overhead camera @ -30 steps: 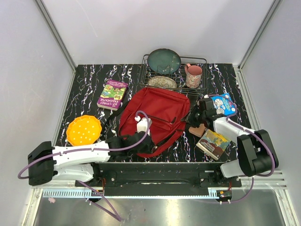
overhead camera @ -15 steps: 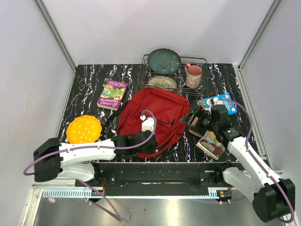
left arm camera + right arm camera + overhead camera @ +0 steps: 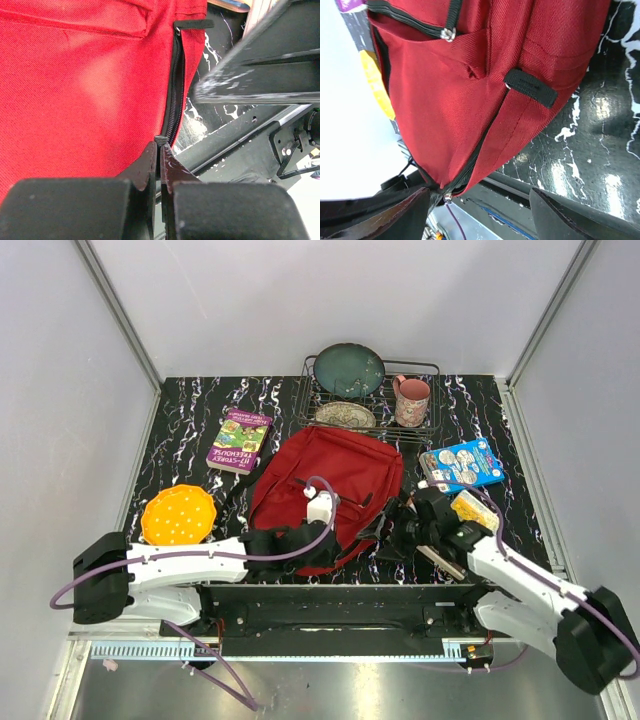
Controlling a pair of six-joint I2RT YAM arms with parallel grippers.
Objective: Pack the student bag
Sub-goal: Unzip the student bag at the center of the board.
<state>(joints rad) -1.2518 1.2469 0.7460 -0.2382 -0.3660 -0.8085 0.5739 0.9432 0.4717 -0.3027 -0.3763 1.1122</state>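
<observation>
Student bag (image 3: 85, 85), red, left hand (image 3: 160, 150) pinched shut on its zipper pull (image 3: 160, 139), right hand (image 3: 477, 202) wide open beside it

Premises present as a robotics lab test cell, not a home. Plain white walls (image 3: 330, 300) on aluminium posts (image 3: 115, 310) enclose a black marbled table (image 3: 180, 430), and two cabled arms (image 3: 180, 562) are bolted to a metal rail (image 3: 330, 605) at its near edge. Household goods lie on it: bag (image 3: 340, 475), books (image 3: 240, 440), dish rack (image 3: 385, 400).
</observation>
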